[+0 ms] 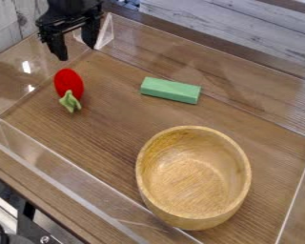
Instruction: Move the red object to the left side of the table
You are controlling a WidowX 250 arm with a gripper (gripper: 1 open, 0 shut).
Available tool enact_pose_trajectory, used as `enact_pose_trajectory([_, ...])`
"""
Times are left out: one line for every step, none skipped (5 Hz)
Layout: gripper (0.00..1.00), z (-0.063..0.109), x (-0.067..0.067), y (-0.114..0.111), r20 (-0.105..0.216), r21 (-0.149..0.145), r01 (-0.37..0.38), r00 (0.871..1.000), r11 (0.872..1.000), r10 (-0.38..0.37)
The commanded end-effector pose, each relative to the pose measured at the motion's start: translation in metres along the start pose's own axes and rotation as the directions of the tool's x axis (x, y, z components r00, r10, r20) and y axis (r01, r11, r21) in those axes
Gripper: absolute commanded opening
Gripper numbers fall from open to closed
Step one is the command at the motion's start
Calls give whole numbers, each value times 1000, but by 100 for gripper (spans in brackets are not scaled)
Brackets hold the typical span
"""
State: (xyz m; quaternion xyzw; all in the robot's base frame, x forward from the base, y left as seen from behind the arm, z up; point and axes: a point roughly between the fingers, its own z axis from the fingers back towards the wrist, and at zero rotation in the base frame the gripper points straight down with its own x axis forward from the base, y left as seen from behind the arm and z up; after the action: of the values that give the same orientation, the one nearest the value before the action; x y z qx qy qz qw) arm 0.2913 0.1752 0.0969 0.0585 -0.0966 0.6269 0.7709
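The arm is cut off by the top edge of the view; only the black gripper (66,40) and a short part of the wrist above it can be seen. Its two fingers (50,43) point downward and stand apart, with nothing between them: the jaws are released.

The red object (69,84) lies on the table (104,124) at the left, below the gripper and clear of it. Its green leafy end points toward the near edge. No finger touches it.

The clear acrylic walls (66,176) around the table are hard to trace; they show mainly as pale edges and reflections. The area beyond the near wall, at the lower left corner, is dark and cannot be made out.

A flat green block (171,91) lies near the middle of the table, well apart from the red object. A wooden bowl (193,176) stands at the near right, upright and empty. Neither one lies between the gripper and the red object.
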Motion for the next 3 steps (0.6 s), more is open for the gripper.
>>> enact_pose_trajectory([100, 11, 4, -8, 35, -44, 28, 999, 999, -26])
enact_pose_trajectory([100, 17, 5, -7, 34, -59, 112, 993, 992, -110])
enact_pose_trajectory([100, 23, 8, -6, 33, -70, 178, 984, 982, -176])
